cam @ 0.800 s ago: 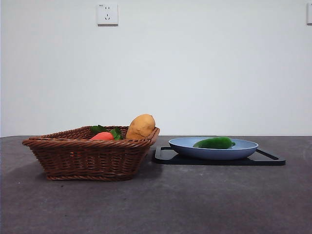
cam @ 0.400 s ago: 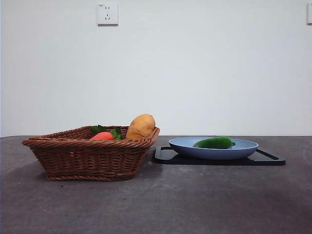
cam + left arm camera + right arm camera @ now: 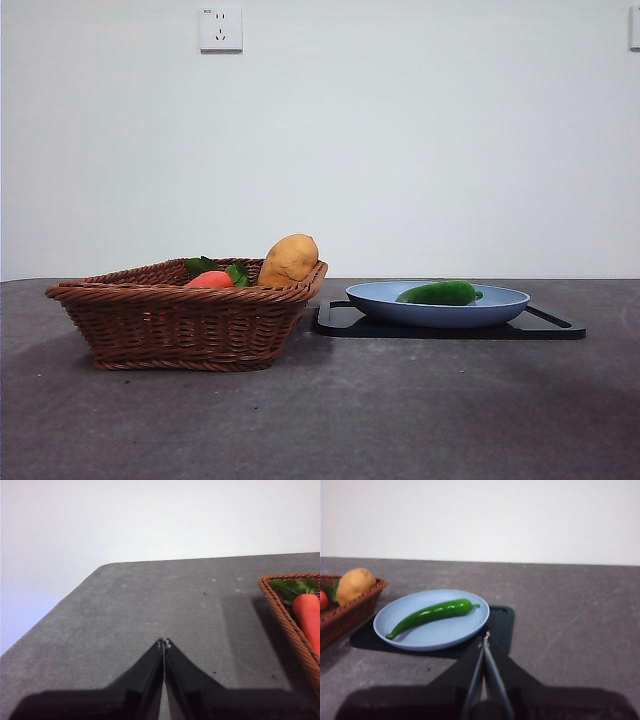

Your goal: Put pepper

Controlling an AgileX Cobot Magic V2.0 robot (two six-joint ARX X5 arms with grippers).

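The pepper (image 3: 432, 615) is lying on its side in the middle of the blue plate (image 3: 470, 630), its tip reaching the rim on the basket side, and nothing is touching it. The plate is sitting on a black tray (image 3: 502, 625) just beside the wicker basket (image 3: 180, 325), which is holding the potato (image 3: 290, 258) and the carrot (image 3: 210, 280) with its green leaves. Judging from this, the pepper is already put where it belongs, or is waiting to be moved into the basket; the pictures are not settling which.

The pepper is looking dark green and glossy, long and slim, gently curved, tapering to a thin tip toward the basket side and carrying a short stalk at the other end.

The right gripper (image 3: 484, 639) is hanging over the table (image 3: 400, 420) near the tray, its jaws pressed together and holding nothing, aimed toward the plate. The left gripper (image 3: 163, 642) is waiting well away over bare table on the far side of the basket, jaws likewise closed and empty.
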